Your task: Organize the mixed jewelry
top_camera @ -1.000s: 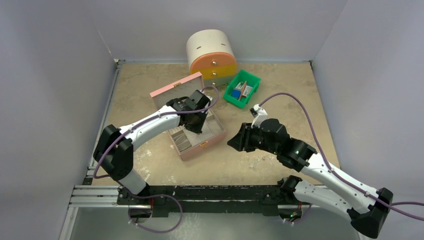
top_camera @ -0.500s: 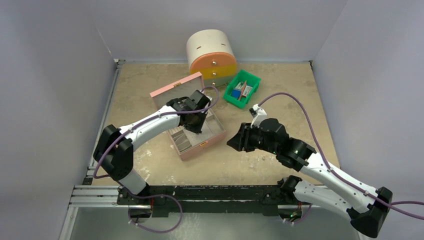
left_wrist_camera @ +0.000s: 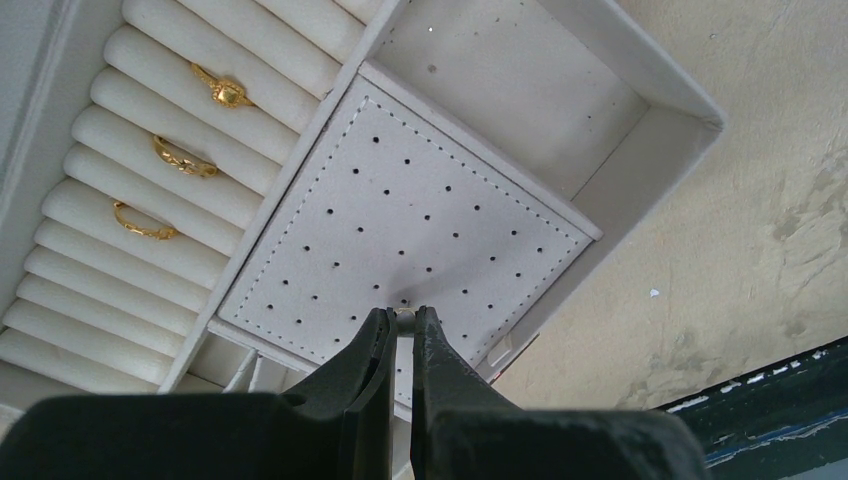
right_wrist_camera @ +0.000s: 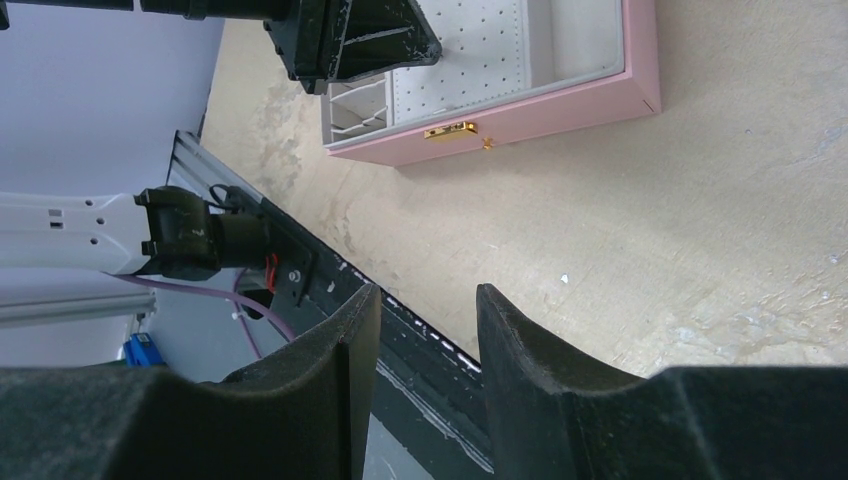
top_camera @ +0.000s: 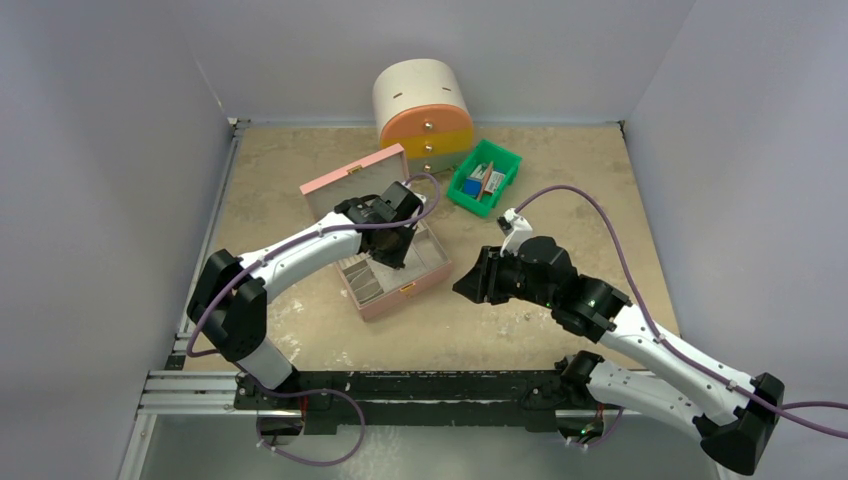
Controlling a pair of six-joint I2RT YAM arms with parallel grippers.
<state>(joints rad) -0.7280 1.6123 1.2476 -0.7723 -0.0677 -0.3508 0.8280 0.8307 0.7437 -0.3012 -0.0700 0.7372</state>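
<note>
Beige tabletop (top_camera: 300,330) carries your open pink jewelry box (top_camera: 400,298). Your left claw (left_wrist_camera: 402,335) is pinched shut on what looks like a tiny stud (left_wrist_camera: 405,317), poised over the holed pad (left_wrist_camera: 400,200) meant for it. Gold rings (left_wrist_camera: 183,160) already sit in the rolls (left_wrist_camera: 90,200). Your right claw (right_wrist_camera: 425,300) hangs parted and empty, clear of the box.

Three gold rings (left_wrist_camera: 183,160) tucked in the ring rolls (left_wrist_camera: 90,200) along the jewelry box's (left_wrist_camera: 655,150) side edge; tiny pale stud (left_wrist_camera: 404,316) pinched by the left gripper (left_wrist_camera: 402,325) over its perforated panel (left_wrist_camera: 400,210).
</note>
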